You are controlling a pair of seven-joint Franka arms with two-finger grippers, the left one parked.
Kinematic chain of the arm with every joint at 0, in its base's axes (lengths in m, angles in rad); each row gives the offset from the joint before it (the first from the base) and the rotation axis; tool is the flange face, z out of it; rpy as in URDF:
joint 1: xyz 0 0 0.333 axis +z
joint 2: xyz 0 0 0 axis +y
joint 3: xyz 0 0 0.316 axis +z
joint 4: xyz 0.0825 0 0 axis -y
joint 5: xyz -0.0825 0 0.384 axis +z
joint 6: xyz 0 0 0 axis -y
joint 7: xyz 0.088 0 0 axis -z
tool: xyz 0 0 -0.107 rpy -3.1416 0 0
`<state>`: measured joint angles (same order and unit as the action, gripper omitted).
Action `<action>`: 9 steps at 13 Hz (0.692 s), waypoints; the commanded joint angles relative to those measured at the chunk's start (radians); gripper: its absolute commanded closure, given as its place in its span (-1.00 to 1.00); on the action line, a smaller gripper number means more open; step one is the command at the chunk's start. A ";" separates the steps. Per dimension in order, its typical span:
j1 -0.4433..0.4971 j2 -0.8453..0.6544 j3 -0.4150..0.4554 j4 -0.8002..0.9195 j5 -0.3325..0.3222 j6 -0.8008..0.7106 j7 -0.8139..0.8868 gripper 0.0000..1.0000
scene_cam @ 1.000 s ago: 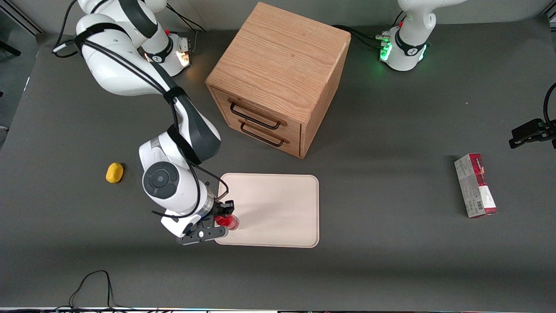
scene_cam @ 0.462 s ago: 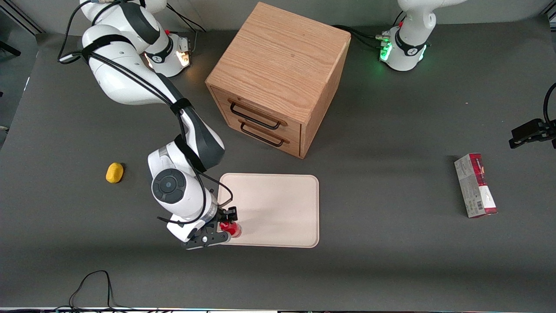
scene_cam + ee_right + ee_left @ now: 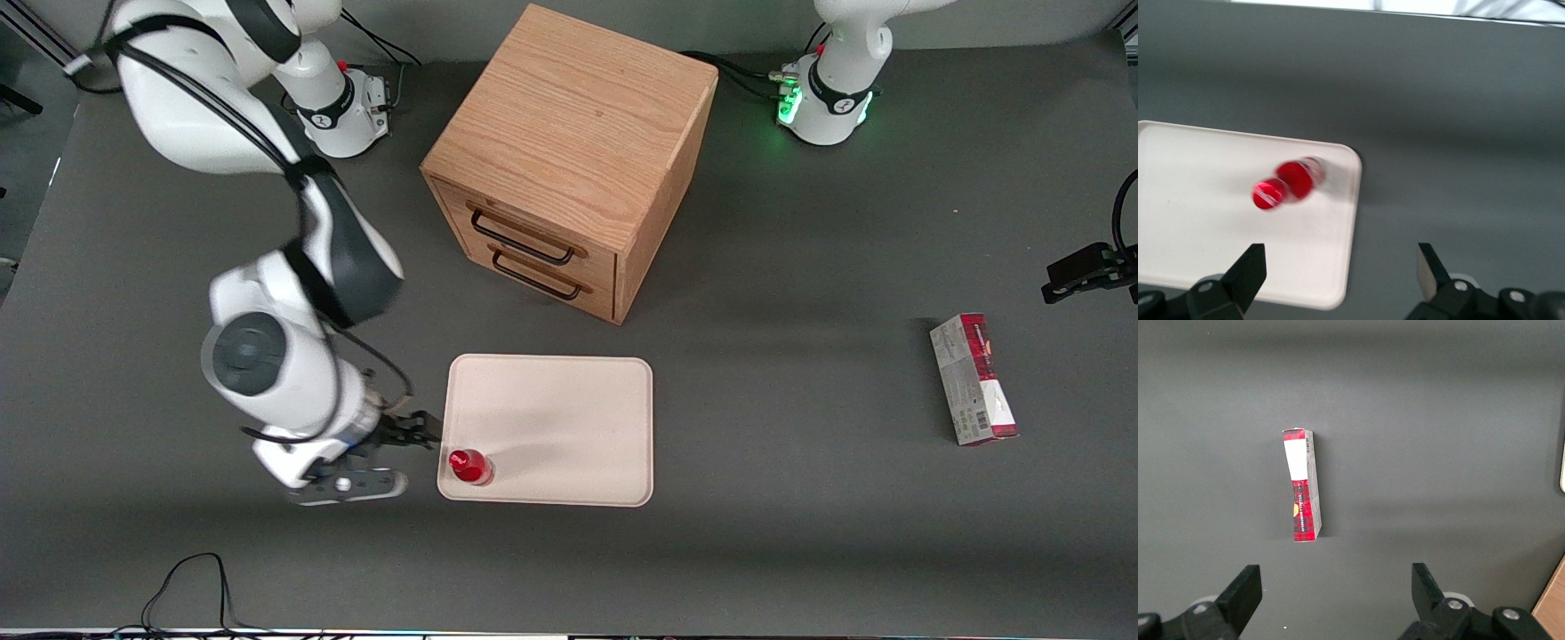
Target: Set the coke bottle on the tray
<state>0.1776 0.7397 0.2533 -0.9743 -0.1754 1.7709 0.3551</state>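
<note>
The small red coke bottle (image 3: 468, 466) stands upright on the pale cream tray (image 3: 569, 418), in the tray's corner nearest the front camera at the working arm's end. It also shows in the right wrist view (image 3: 1290, 183), on the tray (image 3: 1198, 220) close to its rounded corner. My right gripper (image 3: 404, 444) is open and empty. It hangs above the bare table just off the tray's edge, beside the bottle and apart from it. In the right wrist view the gripper (image 3: 1341, 270) has its two dark fingers wide apart over the tray's corner.
A wooden two-drawer cabinet (image 3: 569, 160) stands farther from the front camera than the tray. A red-and-grey carton (image 3: 973, 380) lies toward the parked arm's end of the table; it shows in the left wrist view (image 3: 1302, 485).
The gripper has let go of the bottle, opened, risen and drawn back off the tray toward the working arm's end. The bottle stays standing on the tray.
</note>
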 commanded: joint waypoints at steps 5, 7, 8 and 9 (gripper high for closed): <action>-0.012 -0.601 -0.310 -0.658 0.243 0.007 -0.076 -1.00; -0.013 -0.716 -0.327 -0.759 0.232 -0.002 -0.077 -1.00; -0.013 -0.732 -0.344 -0.761 0.231 -0.025 -0.084 -1.00; -0.015 -0.732 -0.354 -0.750 0.229 -0.053 -0.106 -1.00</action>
<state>0.1494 0.0732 -0.0721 -1.6495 0.0454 1.7201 0.2860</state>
